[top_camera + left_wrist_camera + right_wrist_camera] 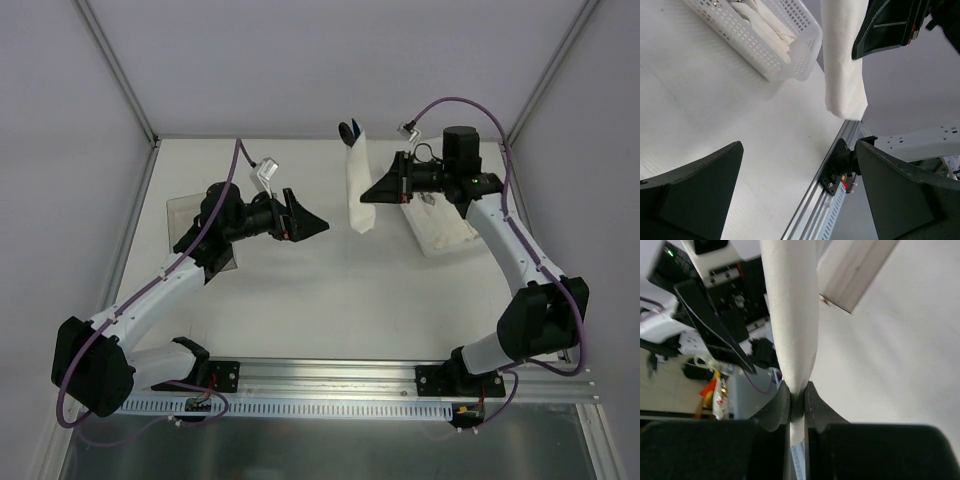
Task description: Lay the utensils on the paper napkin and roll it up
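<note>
Left gripper (797,147) is hanging wide apart, empty | right gripper (797,395) is pinching the rolled paper napkin (790,315) aloft, spoon (347,130) poking out its top | rolling looking finished | next: lowering it gently so nothing is slipping out

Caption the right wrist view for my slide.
Right gripper pinches the rolled napkin near one end.

Both arms, the left arm (150,300) and the right arm (515,245), wear smooth white link shells between bulky matte-black joint housings (90,365). A thin purple cable (470,103) runs along each. The left end effector (320,225) and right end effector (368,195) carry black wedge-shaped fingers (695,195). Black square base plates (440,380) are screwed to a slotted aluminium rail (330,405).
</note>
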